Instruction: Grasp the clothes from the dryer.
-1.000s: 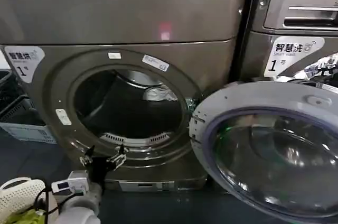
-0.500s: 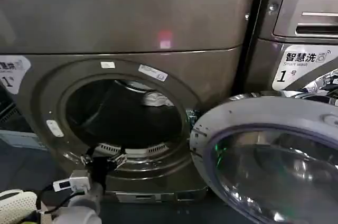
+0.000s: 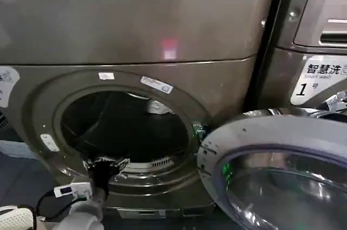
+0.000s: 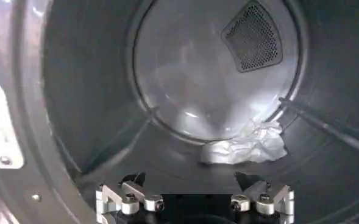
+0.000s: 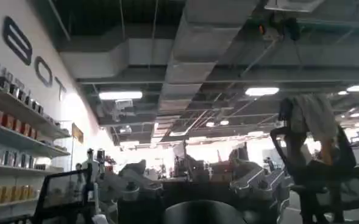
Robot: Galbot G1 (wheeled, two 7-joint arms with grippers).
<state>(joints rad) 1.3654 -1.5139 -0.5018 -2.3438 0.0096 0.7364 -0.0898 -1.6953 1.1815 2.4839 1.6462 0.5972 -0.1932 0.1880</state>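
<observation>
Head view. The dryer [image 3: 135, 34]: bronze-grey front-loader, round opening at centre, glass door [image 3: 282, 176] swung fully aside toward 4 o'clock. Left gripper [image 3: 103, 164]: at the 6 o'clock lip of the opening, pointed into the drum, jaws spread and empty. The clothes [image 3: 157, 107]: pale patch deep inside, toward 1 o'clock of the opening. Neighbouring LG machine [image 3: 320, 29] at 3 o'clock, not involved.

Left wrist view. Left gripper [image 4: 194, 199]: both fingers well apart, nothing between them. The clothes [image 4: 246, 146]: small crumpled white bundle on the drum floor against the back wall, beyond the fingers and offset toward one of them, well apart from both. Mesh vent [image 4: 252, 36] on the back wall above it.

Right wrist view. Right gripper [image 5: 191, 182]: parked, facing the room and ceiling, jaws apart, holding nothing.

Progress: door open, approach begun; reach, closing and withdrawal remain. Clearance: the opening is far wider than the gripper, the rim is closest at 6 o'clock, and the drum interior is otherwise unobstructed.
</observation>
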